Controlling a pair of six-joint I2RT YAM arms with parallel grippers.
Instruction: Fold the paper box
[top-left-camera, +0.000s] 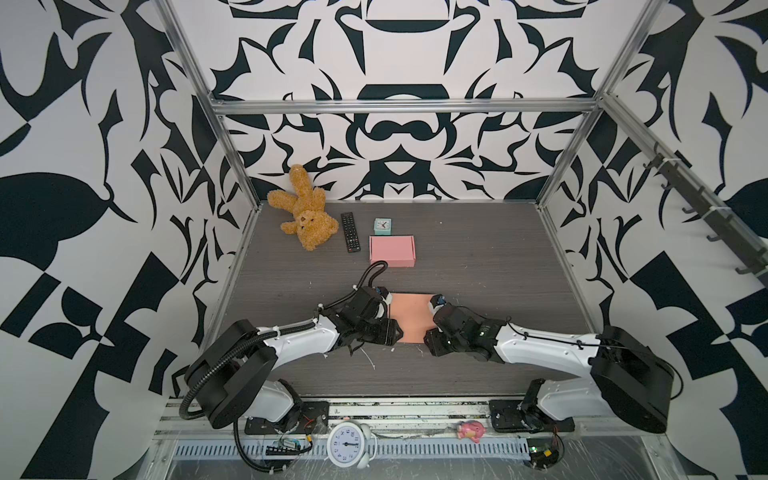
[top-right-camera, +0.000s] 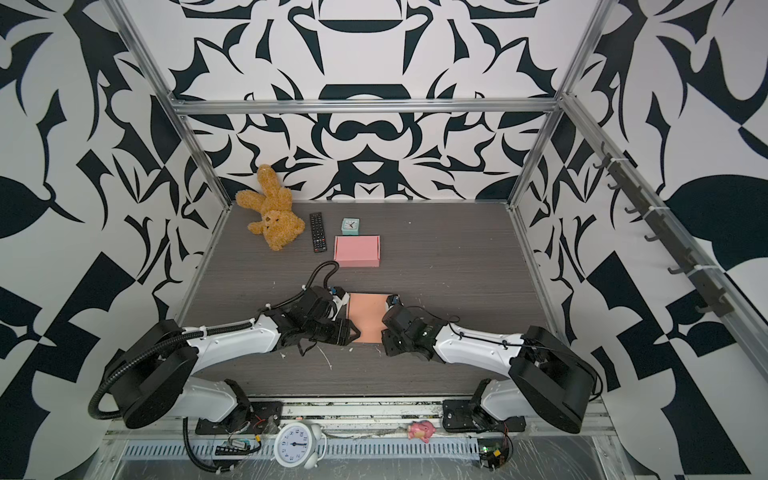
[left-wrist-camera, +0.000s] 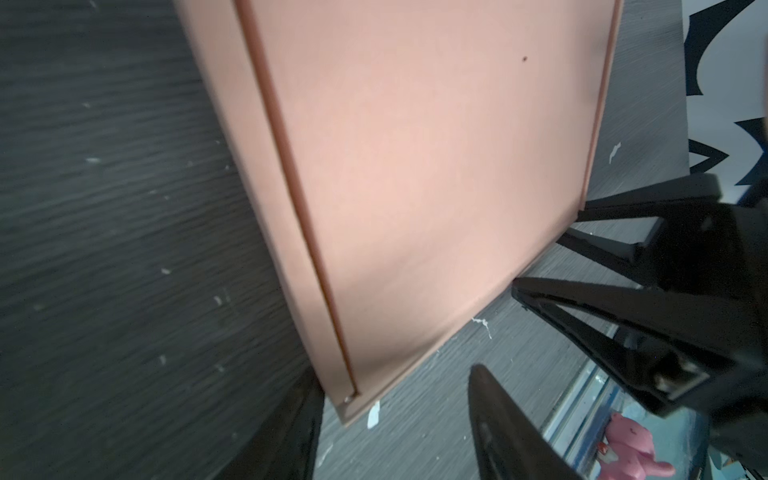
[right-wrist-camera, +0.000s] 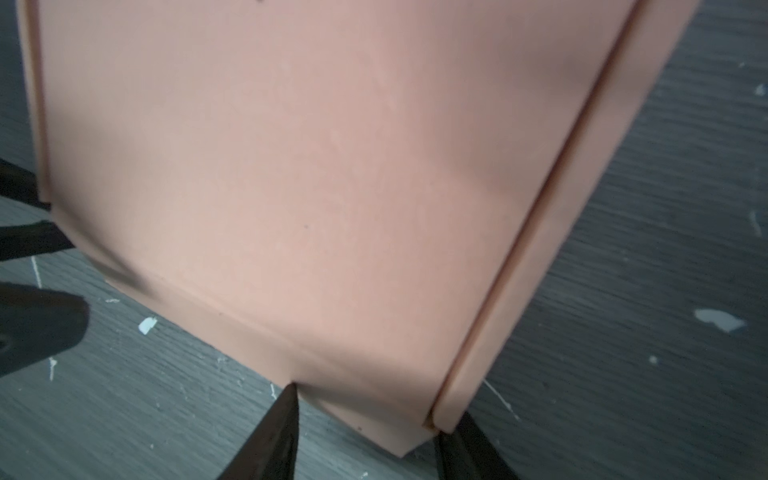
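The paper box (top-left-camera: 409, 318) is salmon-coloured and lies flat on the dark table (top-left-camera: 478, 266), its lid down, between my two grippers in both top views. My left gripper (top-left-camera: 395, 331) is at its left side. In the left wrist view the left gripper (left-wrist-camera: 399, 395) is open, with the box's near corner (left-wrist-camera: 353, 399) just inside one finger (left-wrist-camera: 291, 432). My right gripper (top-left-camera: 430, 334) is at the box's right side. In the right wrist view the right gripper (right-wrist-camera: 378, 405) straddles the other near corner, jaws apart. One fingertip (right-wrist-camera: 291, 399) touches the front edge.
A folded pink box (top-left-camera: 392, 251) sits further back, with a black remote (top-left-camera: 350, 232), a small teal clock (top-left-camera: 382, 226) and a brown teddy bear (top-left-camera: 303, 212) behind it. A white alarm clock (top-left-camera: 345, 444) and a pink toy (top-left-camera: 471, 430) lie on the front rail.
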